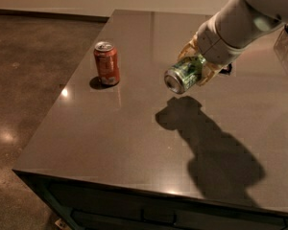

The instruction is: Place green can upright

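Dark glossy surface [110, 143] fills most of view. White arm [240, 23] enters from far right. Its shadow [216, 147] falls on surface, near right. Gripper [196, 67] hovers above surface, right of centre, jaws clamped on green can [180, 77]. Green can held off surface, tipped sideways, silver end facing near-left. Orange-red soda can [107, 63] stands upright at left, well apart.

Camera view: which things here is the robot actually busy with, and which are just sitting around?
In the job:
green can, held on its side, lifted off the table
gripper, fingers closed around that can

Just lying about:
orange-red soda can, standing upright on the table's left part
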Controlling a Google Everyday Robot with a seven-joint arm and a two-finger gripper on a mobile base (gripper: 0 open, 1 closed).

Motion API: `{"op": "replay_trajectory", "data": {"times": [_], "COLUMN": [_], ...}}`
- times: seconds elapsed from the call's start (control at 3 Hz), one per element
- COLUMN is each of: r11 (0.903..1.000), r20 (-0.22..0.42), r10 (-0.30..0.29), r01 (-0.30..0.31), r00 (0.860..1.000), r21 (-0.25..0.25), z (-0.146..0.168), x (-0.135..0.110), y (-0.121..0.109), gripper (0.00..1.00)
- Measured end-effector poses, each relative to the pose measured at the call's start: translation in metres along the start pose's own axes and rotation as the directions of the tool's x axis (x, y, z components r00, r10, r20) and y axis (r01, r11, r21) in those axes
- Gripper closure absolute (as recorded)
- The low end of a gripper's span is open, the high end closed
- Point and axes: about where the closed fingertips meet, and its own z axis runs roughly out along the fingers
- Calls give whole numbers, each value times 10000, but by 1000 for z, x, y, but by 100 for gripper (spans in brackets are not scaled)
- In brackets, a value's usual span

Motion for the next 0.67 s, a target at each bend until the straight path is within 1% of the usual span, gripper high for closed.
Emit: {"op": "replay_trajectory", "data": {"times": [0.33, 0.67], "r11": [9905, 9844], "r20": [-516, -779], "r10": [-1032, -1203], "r01": [1074, 1291], "r00": [9933, 9897], "r21": [856, 1193], "z": [-9, -11], "x": [-4, 1], "y": [-7, -16], "gripper": [100, 100]}}
